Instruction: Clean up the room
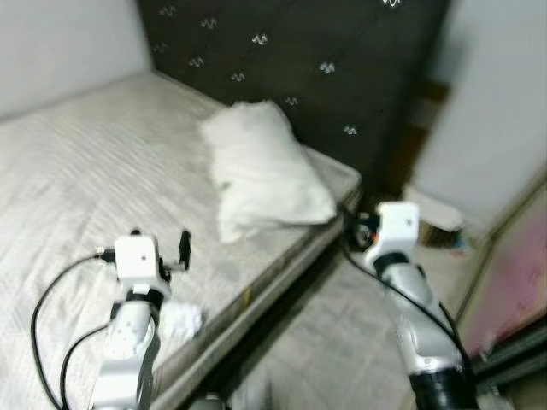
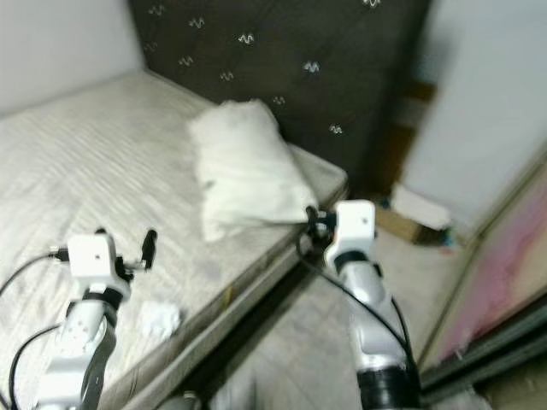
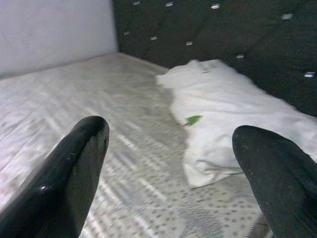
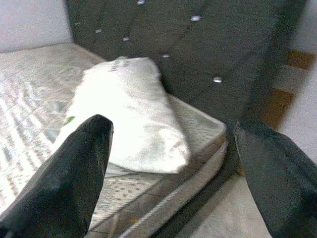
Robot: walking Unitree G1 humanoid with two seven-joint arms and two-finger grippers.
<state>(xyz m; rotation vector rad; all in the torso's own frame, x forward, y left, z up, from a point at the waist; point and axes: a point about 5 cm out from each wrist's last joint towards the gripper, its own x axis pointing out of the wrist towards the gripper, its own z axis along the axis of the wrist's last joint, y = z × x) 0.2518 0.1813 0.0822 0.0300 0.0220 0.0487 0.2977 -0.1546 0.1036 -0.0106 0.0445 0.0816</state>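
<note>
A white pillow lies on the bare grey mattress, near its right corner and against the dark padded headboard. There is a small green mark on the pillow's side. A crumpled white scrap rests on the mattress close to its near edge, just right of my left arm. My left gripper hovers open over the mattress, short of the pillow, with nothing between its fingers. My right gripper hangs open and unladen just off the mattress's right corner, level with the pillow's end.
Grey floor runs along the right side of the bed. A cardboard box sits on the floor by a white wall. A pink surface stands at the far right. The views are blurred.
</note>
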